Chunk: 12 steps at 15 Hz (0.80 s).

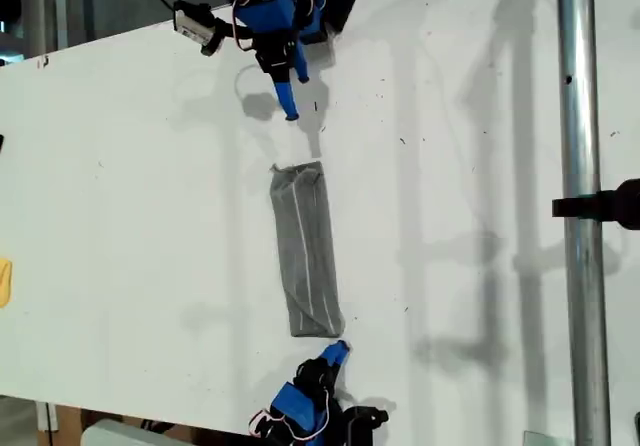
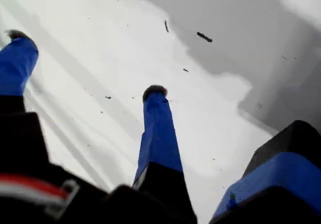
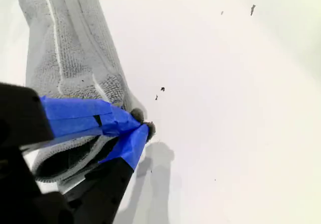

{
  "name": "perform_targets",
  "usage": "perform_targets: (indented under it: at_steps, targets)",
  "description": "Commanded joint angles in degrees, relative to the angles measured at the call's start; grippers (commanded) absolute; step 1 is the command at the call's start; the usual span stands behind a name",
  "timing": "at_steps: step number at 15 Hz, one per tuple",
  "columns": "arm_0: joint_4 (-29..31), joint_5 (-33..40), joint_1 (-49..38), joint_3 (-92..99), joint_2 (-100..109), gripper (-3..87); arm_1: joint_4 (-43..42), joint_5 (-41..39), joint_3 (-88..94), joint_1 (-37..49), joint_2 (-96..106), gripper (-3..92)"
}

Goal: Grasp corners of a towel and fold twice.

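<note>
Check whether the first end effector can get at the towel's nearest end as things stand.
Probably yes. My first end effector hangs open over bare table, short of the towel's upper end in the exterior view, and nothing lies between them.

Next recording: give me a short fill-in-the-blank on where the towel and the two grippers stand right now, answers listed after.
1. The towel lies on the white table folded into a long, narrow ____.
2. My first gripper has its fingers ____, with only bare table between them.
3. My second gripper has its fingertips together beside the towel's end at the exterior view's ____ edge.
4. The towel's colour is ____ with pale stripes.

Missing words: strip; apart; bottom; grey
</note>
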Motion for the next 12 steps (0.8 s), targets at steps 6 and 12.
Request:
perform_targets:
  at_steps: [6,12]
  targets:
    - [0.18,-0.7,-1.23,0.44,0.35,-2.7,-27.77,-11.34,-9.4,12.22,-35.6,43.4]
    - [0.18,0.18,-1.14,0.44,0.35,-2.7,-37.88,-13.27,-31.64,11.78,-72.25,45.2]
